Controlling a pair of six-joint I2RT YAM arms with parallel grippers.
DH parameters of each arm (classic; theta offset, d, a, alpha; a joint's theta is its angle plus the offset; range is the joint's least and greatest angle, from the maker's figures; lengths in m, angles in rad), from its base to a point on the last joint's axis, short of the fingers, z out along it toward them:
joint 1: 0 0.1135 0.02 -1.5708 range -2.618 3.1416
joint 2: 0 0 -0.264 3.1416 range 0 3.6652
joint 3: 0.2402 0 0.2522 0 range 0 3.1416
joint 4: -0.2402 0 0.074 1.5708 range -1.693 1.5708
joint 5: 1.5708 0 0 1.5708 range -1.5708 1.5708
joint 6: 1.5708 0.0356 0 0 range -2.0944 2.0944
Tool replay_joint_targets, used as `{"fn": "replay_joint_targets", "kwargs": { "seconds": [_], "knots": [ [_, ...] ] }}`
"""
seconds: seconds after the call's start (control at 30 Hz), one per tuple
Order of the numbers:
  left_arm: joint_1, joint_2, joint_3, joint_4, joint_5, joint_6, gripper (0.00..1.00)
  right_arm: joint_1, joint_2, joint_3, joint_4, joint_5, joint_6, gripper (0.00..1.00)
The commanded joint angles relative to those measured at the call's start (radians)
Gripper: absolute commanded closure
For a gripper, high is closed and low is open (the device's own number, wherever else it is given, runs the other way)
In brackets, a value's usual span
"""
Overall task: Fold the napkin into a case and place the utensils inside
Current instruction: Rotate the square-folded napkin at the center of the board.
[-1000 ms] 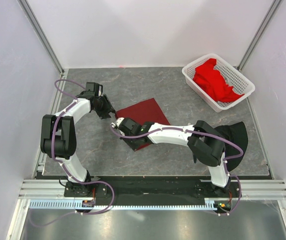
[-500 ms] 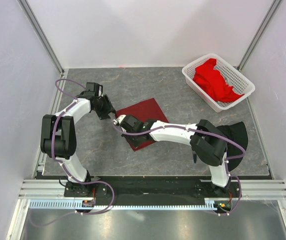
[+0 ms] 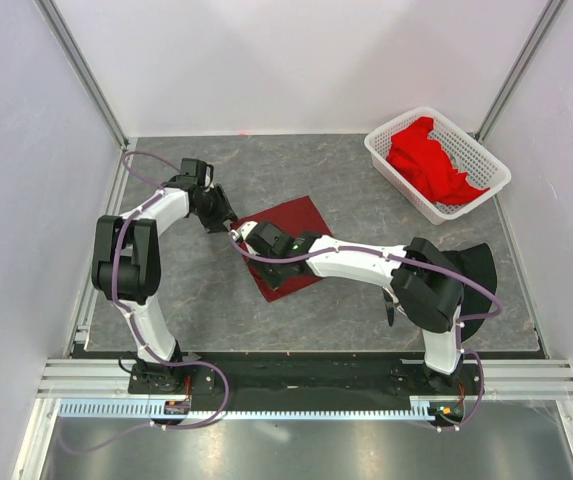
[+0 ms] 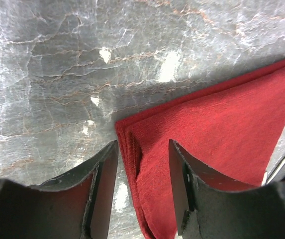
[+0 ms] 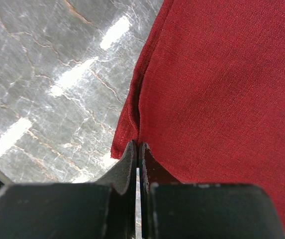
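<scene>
**A:** Where is the napkin [image 3: 298, 217] lying?

**B:** It is lying folded flat at the middle of the grey counter [image 3: 191, 305]. The left pincer [image 4: 143, 145] is hanging released, its jaws straddling the napkin's left corner. Just beside it, the right pincer [image 5: 138, 146] is clenching the cloth's edge. A white basket [image 3: 380, 150] is sitting far right.

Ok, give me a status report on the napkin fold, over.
Left hand open, astride napkin corner. Right hand shut, pinching napkin edge. Napkin flat, edges layered. Utensils partly in view; nothing seen blocking.
</scene>
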Motion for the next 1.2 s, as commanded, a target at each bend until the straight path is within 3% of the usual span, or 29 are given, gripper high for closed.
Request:
{"fn": "replay_joint_targets", "kwargs": {
  "seconds": [0.0,0.3,0.4,0.43,0.57,0.73,0.83,0.97,1.17],
  "knots": [
    [-0.011,0.024,0.019,0.018,0.007,0.045,0.47,-0.009,-0.065,-0.013,0.006,-0.028,-0.017,1.00],
    [-0.053,-0.034,-0.160,0.062,-0.047,-0.025,0.58,-0.016,-0.117,-0.169,0.058,-0.092,-0.005,1.00],
    [-0.069,-0.103,-0.298,0.114,-0.038,-0.068,0.61,-0.038,-0.177,-0.273,0.081,-0.096,0.012,0.93],
    [-0.073,-0.157,-0.365,0.129,-0.030,-0.079,0.61,-0.045,-0.193,-0.302,0.087,-0.099,0.020,0.80],
    [-0.156,-0.358,-0.551,0.174,0.022,-0.159,0.62,-0.117,-0.352,-0.451,0.084,-0.105,0.075,0.59],
    [-0.185,-0.635,-0.726,0.142,0.050,-0.220,0.52,-0.288,-0.525,-0.514,0.064,-0.039,0.184,0.21],
    [-0.185,-0.789,-0.725,0.068,0.018,-0.231,0.45,-0.384,-0.546,-0.501,0.068,-0.042,0.215,0.13],
    [-0.181,-0.812,-0.628,0.031,-0.035,-0.184,0.43,-0.456,-0.439,-0.423,0.071,-0.051,0.241,0.13],
    [-0.180,-0.503,-0.400,0.099,0.077,-0.124,0.60,-0.475,-0.316,-0.355,0.103,-0.014,0.264,0.26]
  ]
}}
